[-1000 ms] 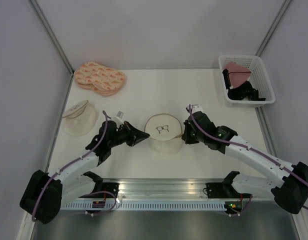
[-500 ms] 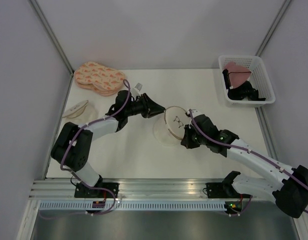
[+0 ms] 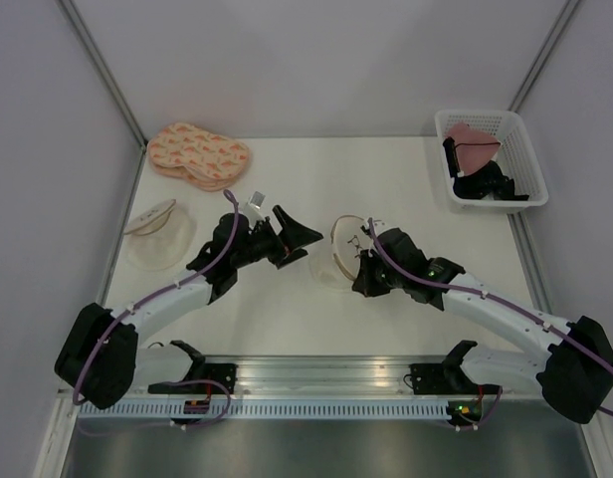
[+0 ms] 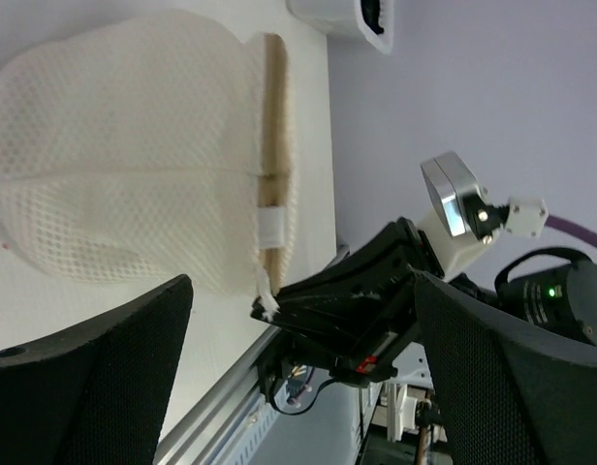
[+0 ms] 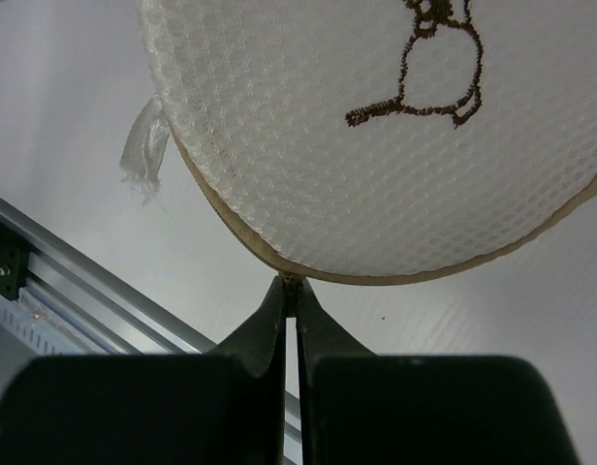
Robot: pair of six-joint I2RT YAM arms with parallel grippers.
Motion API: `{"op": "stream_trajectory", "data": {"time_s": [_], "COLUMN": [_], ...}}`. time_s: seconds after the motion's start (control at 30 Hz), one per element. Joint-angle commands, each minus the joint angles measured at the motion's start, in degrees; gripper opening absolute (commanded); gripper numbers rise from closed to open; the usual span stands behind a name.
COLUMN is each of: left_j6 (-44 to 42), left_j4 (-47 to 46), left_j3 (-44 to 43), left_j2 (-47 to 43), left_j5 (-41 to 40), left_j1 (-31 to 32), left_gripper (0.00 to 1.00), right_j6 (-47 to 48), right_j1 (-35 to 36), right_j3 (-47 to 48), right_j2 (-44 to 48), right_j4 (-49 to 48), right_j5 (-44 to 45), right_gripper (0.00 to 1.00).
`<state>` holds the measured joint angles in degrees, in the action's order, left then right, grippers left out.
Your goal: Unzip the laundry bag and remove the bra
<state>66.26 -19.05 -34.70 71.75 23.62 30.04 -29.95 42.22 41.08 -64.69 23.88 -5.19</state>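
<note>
Right wrist cam shows what the top view hides: my right hand [image 5: 291,289] has its fingers pressed together, pinching the tan zip rim [image 5: 405,278] of the laundry bag [image 5: 376,126]. Left hand [image 3: 305,241] is spread wide, holds nothing and sits just left of the bag. The bag is mid-surface [image 3: 287,319], tipped up between both hands. White basket [image 3: 486,116] is in the far right corner, peach pads [image 3: 197,154] far left, grey walls [image 3: 306,60] around.

Two arms: the left arm [image 3: 167,295] and the right arm [image 3: 491,301]; two round mesh pouches: the marked pouch [image 3: 344,249] at the centre, the plain pouch [image 3: 157,239] at nine o'clock; two peach pads [image 3: 197,154] overlapping at eleven o'clock; one basket [image 3: 534,167] at two o'clock, holding one pink garment [image 3: 472,139] and one black bundle [image 3: 486,182].
</note>
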Motion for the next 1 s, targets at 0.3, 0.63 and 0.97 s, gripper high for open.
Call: {"op": "stream_trajectory", "data": {"time_s": [0.3, 0.63, 0.97], "left_j6": [-7.89, -8.34, -7.64], "left_j4": [11.74, 15.27, 13.33], "left_j3": [-7.93, -11.97, -11.45], "left_j2": [2.96, 7.88, 7.71], "left_j5": [-10.95, -15.27, -16.67], "left_j1": [11.88, 13.90, 14.87], "left_gripper": [0.97, 0.90, 0.27], "right_j6": [1.13, 2.53, 2.89], "right_j1": [0.41, 0.41, 0.85], "right_j3": [1.64, 1.20, 1.28], "right_j2": [2.19, 3.87, 3.25], "right_j4": [-7.18, -9.29, -7.45], "right_j5": [-6.67, -14.58, -13.97], "right_gripper": [0.00, 0.01, 0.00]}}
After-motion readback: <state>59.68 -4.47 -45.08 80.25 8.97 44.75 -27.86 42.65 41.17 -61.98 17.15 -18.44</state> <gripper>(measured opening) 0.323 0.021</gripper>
